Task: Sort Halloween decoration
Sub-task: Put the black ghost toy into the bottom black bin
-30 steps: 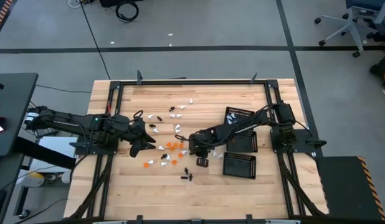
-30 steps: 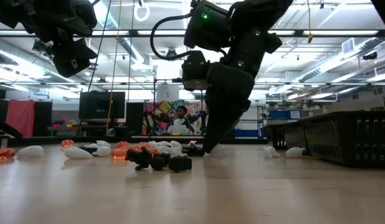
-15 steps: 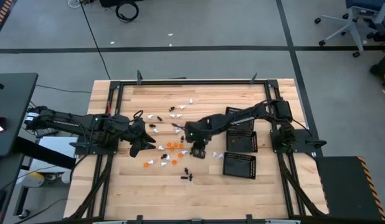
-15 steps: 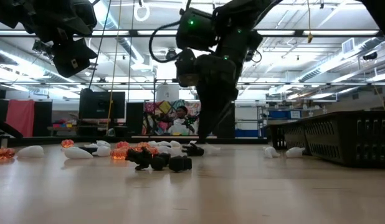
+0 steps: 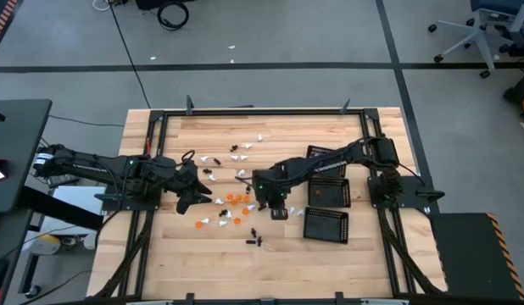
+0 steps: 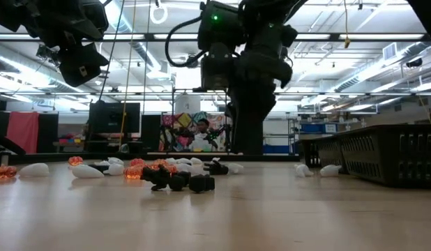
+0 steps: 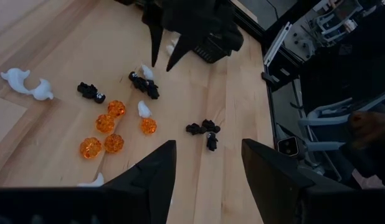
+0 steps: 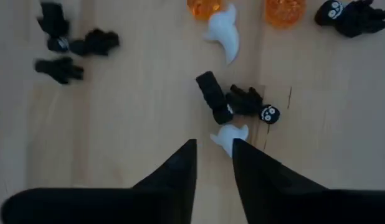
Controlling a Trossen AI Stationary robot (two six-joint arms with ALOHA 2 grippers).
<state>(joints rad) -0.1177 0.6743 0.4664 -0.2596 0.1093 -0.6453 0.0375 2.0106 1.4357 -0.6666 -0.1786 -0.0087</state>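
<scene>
On the wooden table (image 5: 330,263), my right claw (image 8: 212,148) hovers slightly parted, empty, just beside a tiny white ghost trinket (image 8: 228,136) and black ones (image 8: 233,104).

A robotics lab or workshop hall: a wooden tabletop (image 5: 220,263) in a black metal frame (image 5: 262,111) stands on a grey floor marked with dark tape lines (image 5: 245,66), rolling office chairs (image 5: 474,34) nearby, long ceiling striplights (image 6: 383,66), shelving and a seated person (image 6: 200,132) behind.

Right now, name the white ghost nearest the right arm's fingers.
The white ghost right at the fingertips, beside two black trinkets; the other ghost lies farther off, between orange pieces.
</scene>
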